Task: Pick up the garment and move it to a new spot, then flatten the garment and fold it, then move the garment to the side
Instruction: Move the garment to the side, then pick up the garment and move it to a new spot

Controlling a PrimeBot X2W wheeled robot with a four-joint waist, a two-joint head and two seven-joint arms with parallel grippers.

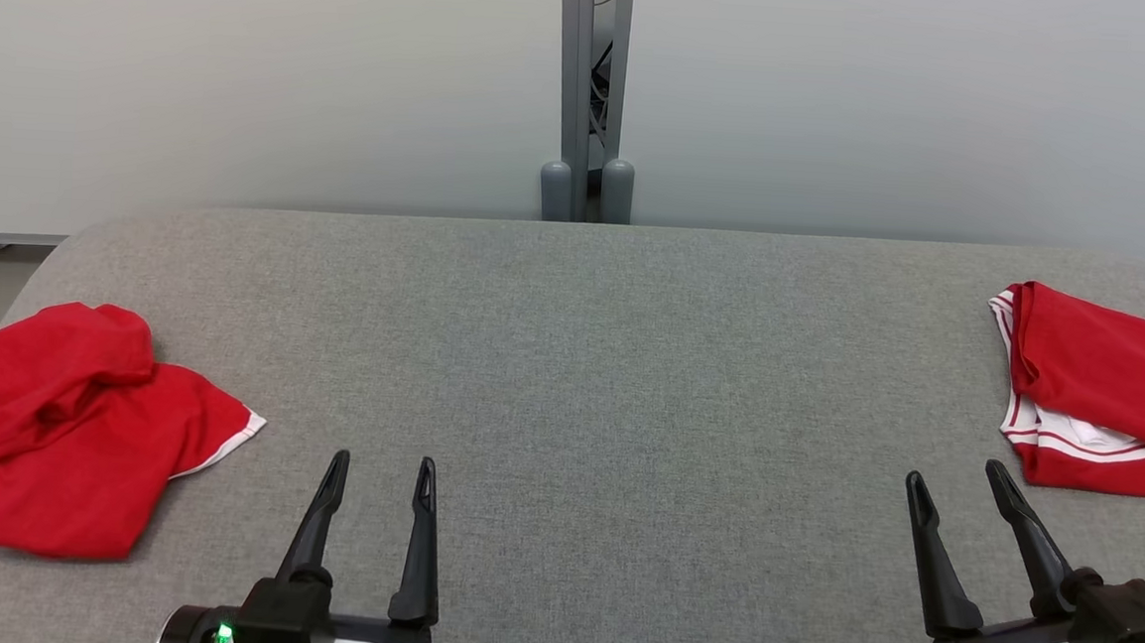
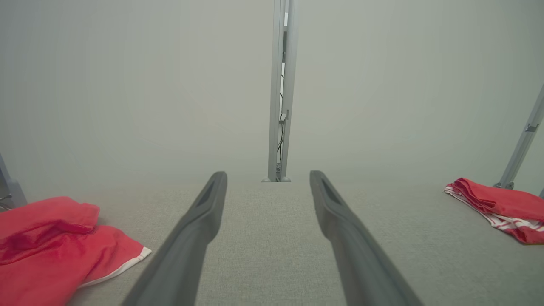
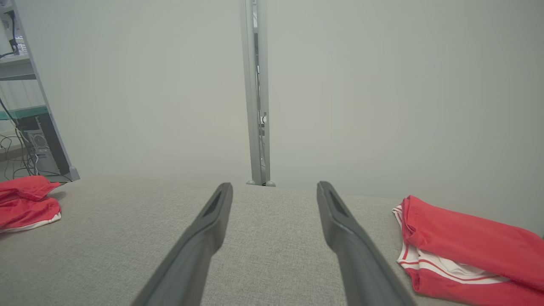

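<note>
Head view: left pincer (image 1: 383,461) at 7 o'clock, right pincer (image 1: 954,472) at 5, fingers apart on both, nothing held; crumpled red garment (image 1: 69,425) at 9 on grey desk (image 1: 570,361); folded red garment (image 1: 1105,394) at 3. Left wrist view: slanted strut (image 2: 525,140) behind the folded one. Right wrist view: shelf rack (image 3: 17,70) with cables at 9.

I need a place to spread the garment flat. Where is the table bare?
The middle of the table is bare, between the crumpled red garment at the left and the folded red garment at the right. The left tool and right tool hang at its near edge.
</note>
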